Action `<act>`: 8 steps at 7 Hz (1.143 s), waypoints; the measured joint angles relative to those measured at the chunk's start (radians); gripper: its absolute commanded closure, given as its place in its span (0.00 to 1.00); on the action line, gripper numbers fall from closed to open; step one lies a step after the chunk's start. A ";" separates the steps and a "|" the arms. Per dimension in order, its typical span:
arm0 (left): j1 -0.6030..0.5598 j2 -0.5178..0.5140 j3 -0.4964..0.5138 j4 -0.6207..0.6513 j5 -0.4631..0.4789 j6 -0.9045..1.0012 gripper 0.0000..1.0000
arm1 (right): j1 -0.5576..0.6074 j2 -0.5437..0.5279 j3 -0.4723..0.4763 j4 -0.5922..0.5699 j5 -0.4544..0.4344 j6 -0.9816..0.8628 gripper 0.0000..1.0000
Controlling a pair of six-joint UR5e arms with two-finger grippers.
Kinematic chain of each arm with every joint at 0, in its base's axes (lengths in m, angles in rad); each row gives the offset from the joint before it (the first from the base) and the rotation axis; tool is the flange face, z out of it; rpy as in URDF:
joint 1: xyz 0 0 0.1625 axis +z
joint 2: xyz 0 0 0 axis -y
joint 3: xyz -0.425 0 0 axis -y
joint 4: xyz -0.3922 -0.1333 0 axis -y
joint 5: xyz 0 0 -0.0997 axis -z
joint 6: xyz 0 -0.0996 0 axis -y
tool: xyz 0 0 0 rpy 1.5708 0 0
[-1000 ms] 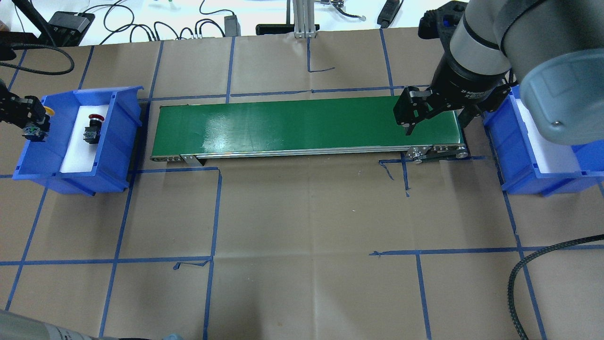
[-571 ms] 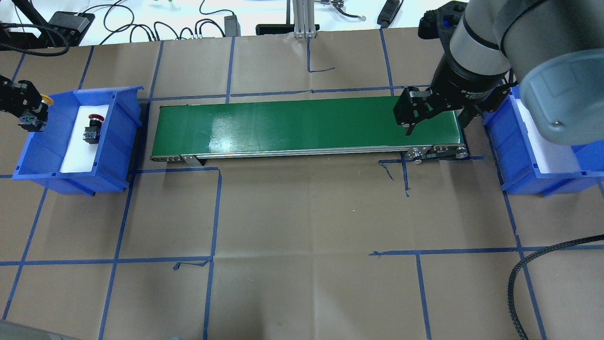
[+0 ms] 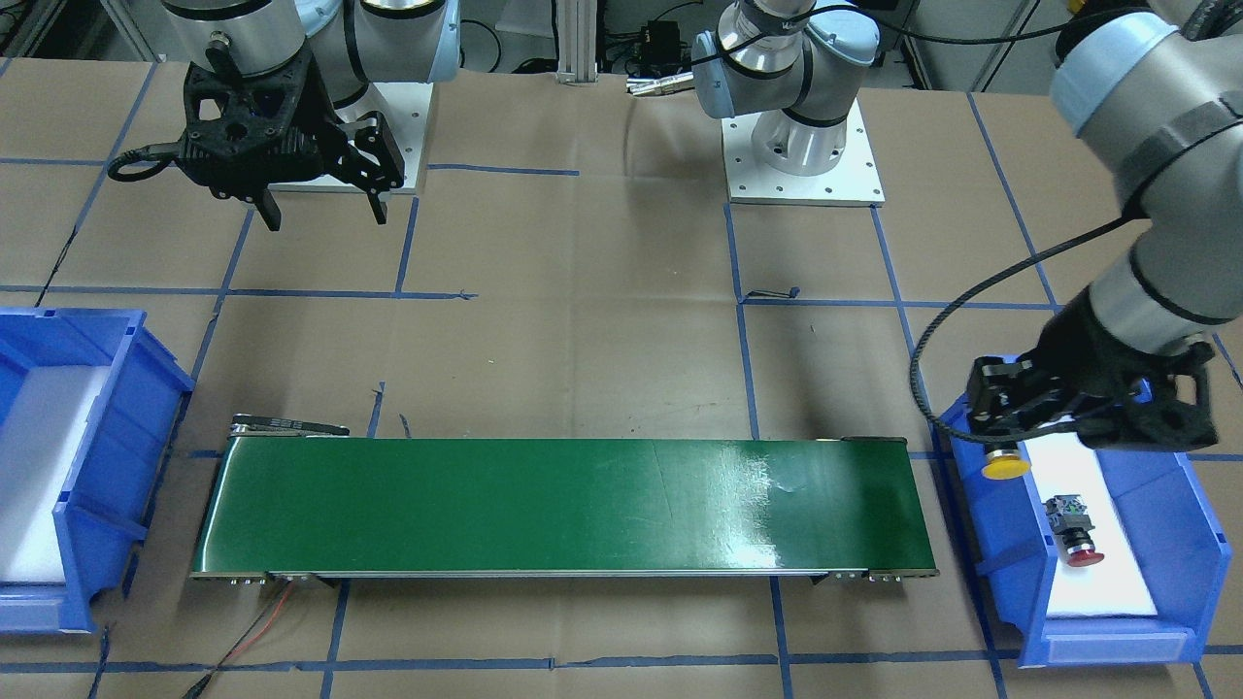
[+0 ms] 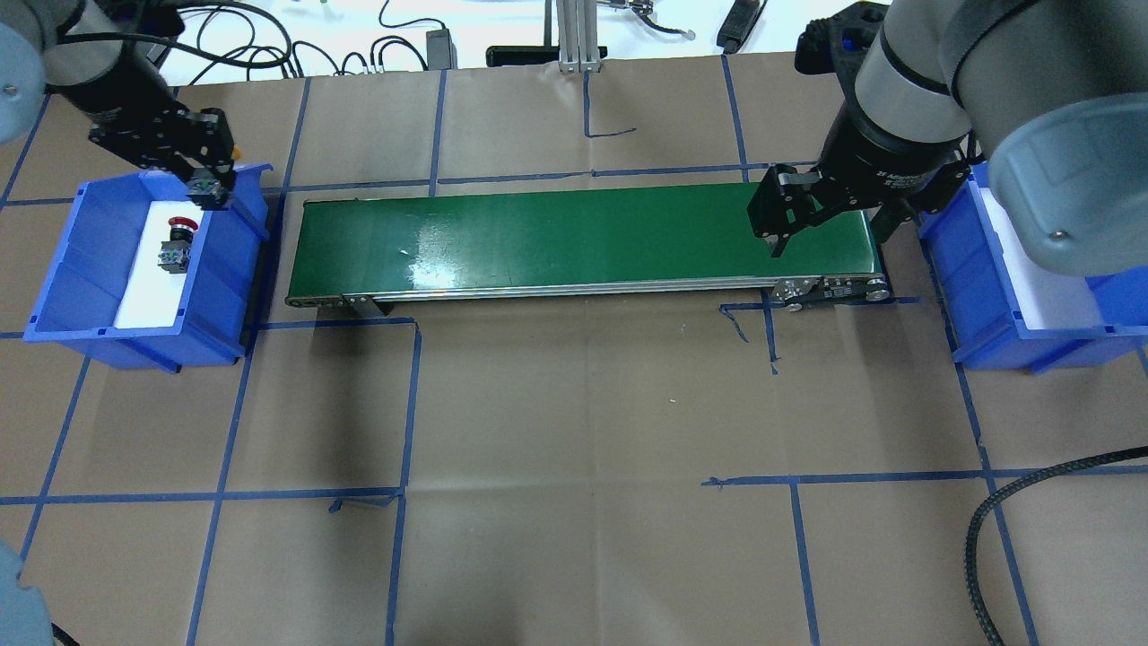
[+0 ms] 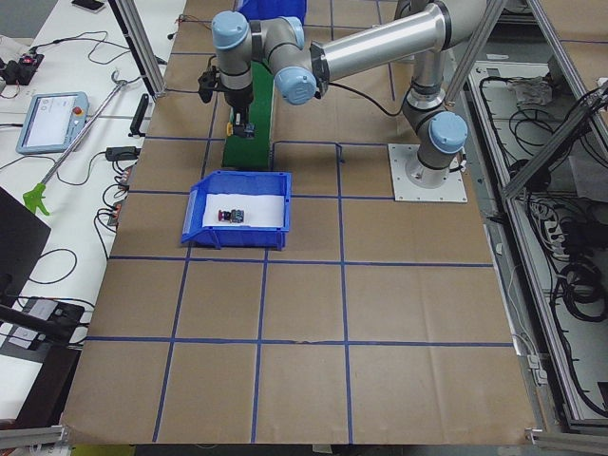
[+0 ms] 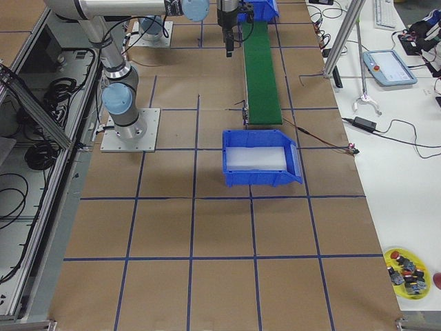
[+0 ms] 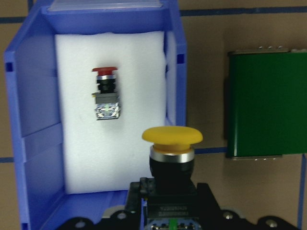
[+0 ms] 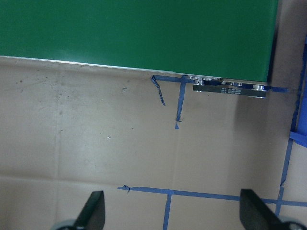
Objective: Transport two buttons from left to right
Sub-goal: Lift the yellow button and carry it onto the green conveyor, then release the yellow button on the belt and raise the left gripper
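Left gripper (image 3: 1005, 439) jaws clenched on the yellow button (image 7: 172, 136), above the 1 o'clock corner of the blue bin (image 4: 67, 260) seen overhead, red button (image 7: 106, 93) lying on foam (image 7: 110, 153) inside, right gripper (image 4: 830, 235) jaws spread over bare table beside the 3 o'clock end of the conveyor (image 4: 583, 238)

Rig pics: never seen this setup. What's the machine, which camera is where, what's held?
Two robot arms with two-finger grippers at a table. Cameras: one behind the robot, one facing it, one at each table end, one per wrist. A green conveyor belt lies between the left bin and the right bin, both blue. The left gripper holds the yellow button over the left bin's rim; the red button lies on white foam inside it. The right gripper hangs open and empty near the belt's other end.
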 measured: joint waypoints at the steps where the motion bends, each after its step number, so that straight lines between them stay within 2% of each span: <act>1: -0.064 -0.015 -0.018 0.033 0.002 -0.057 0.97 | 0.000 0.001 0.000 0.000 0.000 0.000 0.00; 3: -0.128 -0.047 -0.087 0.125 0.004 -0.107 0.97 | 0.000 0.001 0.000 0.000 0.000 0.000 0.00; 5: -0.138 -0.087 -0.196 0.321 0.010 -0.115 0.96 | 0.000 0.001 0.000 0.000 0.000 0.000 0.00; 6: -0.139 -0.101 -0.233 0.388 0.012 -0.116 0.64 | 0.000 0.001 0.000 0.000 0.000 0.000 0.00; 7: -0.139 -0.106 -0.250 0.415 0.012 -0.116 0.09 | 0.000 0.001 0.000 0.000 0.000 0.000 0.00; 8: -0.139 -0.109 -0.256 0.427 0.012 -0.118 0.01 | 0.000 0.001 0.000 0.000 0.000 0.000 0.00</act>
